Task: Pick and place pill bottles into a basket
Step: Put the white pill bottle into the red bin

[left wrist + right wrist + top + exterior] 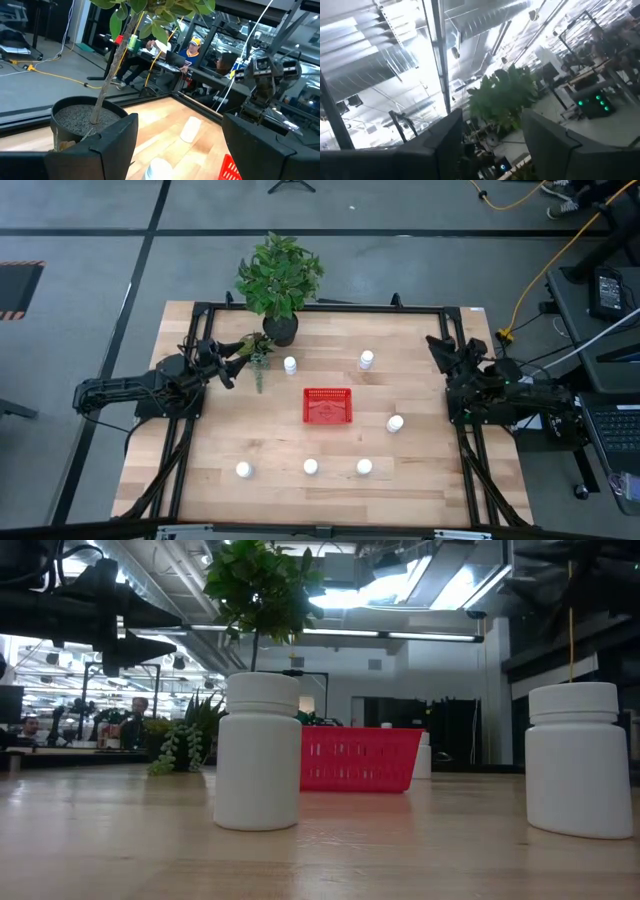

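Note:
The red mesh basket [327, 406] stands at the table's middle and also shows in the low view [357, 758]. Six white pill bottles stand upright on the table: two beyond the basket [290, 365] [366, 360], one to its right [395, 423], three in a row near the front edge [243, 470] [310, 467] [364, 467]. My left gripper [232, 363] is open at the far left, beside the plant pot, pointing toward the nearest bottle [159, 169] without touching it. My right gripper [440, 350] is open at the far right, tipped upward.
A black pot [281, 328] with a leafy plant stands at the far edge, just beside my left gripper [175, 145]. A small green sprig [258, 362] lies between the gripper and the nearest bottle. A black frame [330, 307] runs along the table's edges. People sit beyond the table.

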Robot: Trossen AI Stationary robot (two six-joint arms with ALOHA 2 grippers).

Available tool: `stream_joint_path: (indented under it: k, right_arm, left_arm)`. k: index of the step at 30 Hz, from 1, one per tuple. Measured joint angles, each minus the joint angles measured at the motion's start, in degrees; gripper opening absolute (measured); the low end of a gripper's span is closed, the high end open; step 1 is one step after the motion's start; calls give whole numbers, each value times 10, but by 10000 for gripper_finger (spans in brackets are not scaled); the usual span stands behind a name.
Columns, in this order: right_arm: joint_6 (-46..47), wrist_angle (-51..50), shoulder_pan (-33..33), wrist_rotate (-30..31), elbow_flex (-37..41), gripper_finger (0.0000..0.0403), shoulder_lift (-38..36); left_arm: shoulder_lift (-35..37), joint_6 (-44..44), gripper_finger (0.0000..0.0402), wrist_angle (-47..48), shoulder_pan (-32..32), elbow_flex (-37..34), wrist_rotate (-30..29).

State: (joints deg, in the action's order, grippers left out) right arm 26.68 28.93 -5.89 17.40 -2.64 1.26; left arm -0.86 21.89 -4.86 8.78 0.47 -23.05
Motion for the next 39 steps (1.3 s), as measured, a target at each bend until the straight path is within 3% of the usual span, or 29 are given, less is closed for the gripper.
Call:
stream_joint_path:
  k: [3,6,12,17,20,24,28,31,36,39]
  right_arm:
    - [-10,-110,0,-54,-77,205,26]
    - [1,-280,3,-96,-197,205,100]
    - [27,-655,25,-195,-466,205,337]
    - [16,-862,53,-309,-603,205,526]
    - [32,-896,70,-329,-633,205,607]
    - [123,-896,82,-331,-639,205,691]
    - [186,-912,100,-308,-639,205,748]
    - [212,-929,112,-284,-639,205,775]
    - [255,-932,117,-294,-639,208,789]
    - [269,-932,118,-290,-638,225,789]
  left_arm:
    - [0,0,281,0,0,0,0]
    - [0,-1,281,1,0,0,0]
    - [0,-1,281,4,0,0,1]
    - [0,-1,281,5,0,0,2]
    - [0,-1,281,9,0,0,2]
    - [0,-1,281,11,0,0,2]
    - [0,-1,281,13,0,0,20]
    - [0,-6,281,18,0,0,70]
    - [0,-21,281,40,0,0,210]
    - [-3,-14,281,39,-1,0,246]
